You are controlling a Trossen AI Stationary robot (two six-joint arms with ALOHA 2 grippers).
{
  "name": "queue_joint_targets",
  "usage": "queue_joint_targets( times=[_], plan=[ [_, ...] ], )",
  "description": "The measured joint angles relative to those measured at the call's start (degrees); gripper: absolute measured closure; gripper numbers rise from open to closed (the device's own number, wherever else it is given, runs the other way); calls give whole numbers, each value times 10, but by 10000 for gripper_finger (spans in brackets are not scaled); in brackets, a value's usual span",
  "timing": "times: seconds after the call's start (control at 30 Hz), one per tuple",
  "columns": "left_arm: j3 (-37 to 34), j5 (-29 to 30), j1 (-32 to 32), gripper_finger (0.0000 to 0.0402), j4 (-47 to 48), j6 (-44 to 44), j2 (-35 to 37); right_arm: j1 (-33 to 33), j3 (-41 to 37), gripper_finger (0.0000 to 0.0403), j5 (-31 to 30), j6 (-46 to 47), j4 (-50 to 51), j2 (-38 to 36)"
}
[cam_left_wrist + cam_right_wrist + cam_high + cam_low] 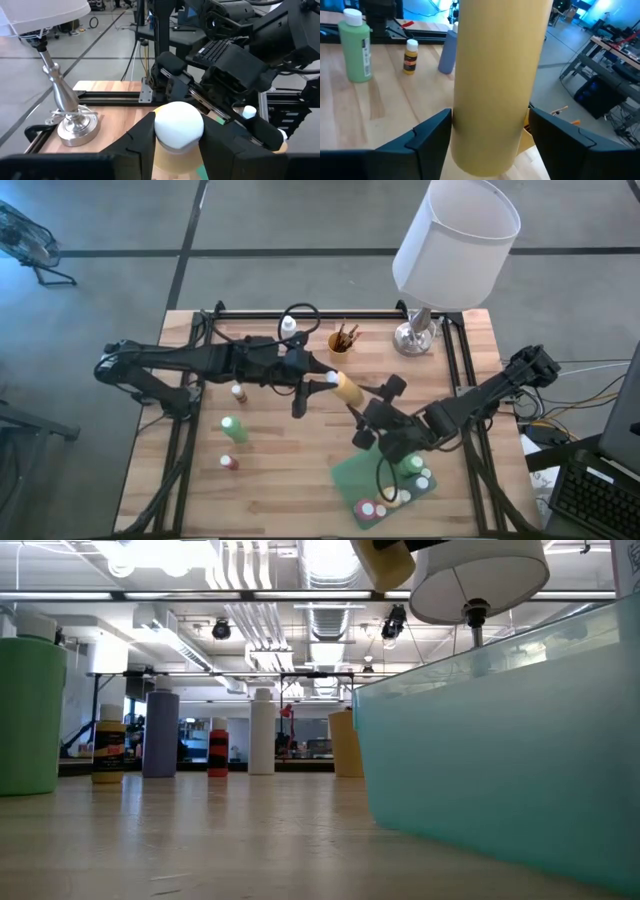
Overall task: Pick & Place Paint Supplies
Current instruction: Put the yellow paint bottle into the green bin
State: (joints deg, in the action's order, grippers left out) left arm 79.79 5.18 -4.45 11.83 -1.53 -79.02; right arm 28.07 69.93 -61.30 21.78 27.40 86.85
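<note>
Right now my left gripper is clamped on the white cap of a tan-yellow paint bottle, holding it in the air over the middle of the wooden table. In my left wrist view the round cap sits snug between my two dark fingers. My right gripper is at the other end of the same bottle: its fingers stand on both sides of the yellow body with narrow gaps visible, so they are fairly wide apart and I cannot tell whether they press on it.

From above, the bottle lies tilted between my two arms, cap end toward the left one. Beneath my right arm sits the green bin, with several white-capped bottles already inside it.

On the table's left half stand a larger green bottle, a small red one near the front, and a small yellow one near my left arm. A white-capped bottle and a cup of brushes stand toward the back edge, beside the lamp with its silver base.
</note>
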Motion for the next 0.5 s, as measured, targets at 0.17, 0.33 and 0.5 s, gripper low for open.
queue_joint_targets(
  times=[0.17, 0.33, 0.5],
  plan=[
    [0, -2, 0, 274, -3, 1, 0, -12, 0, 105, 0, 2, -2, 0],
    [0, -6, 0, 274, -9, 4, 0, -14, 0, 68, 2, -8, -2, 0],
    [0, -17, 0, 274, -19, 4, 0, -21, 0, 50, 3, -10, -5, 3]
  ],
)
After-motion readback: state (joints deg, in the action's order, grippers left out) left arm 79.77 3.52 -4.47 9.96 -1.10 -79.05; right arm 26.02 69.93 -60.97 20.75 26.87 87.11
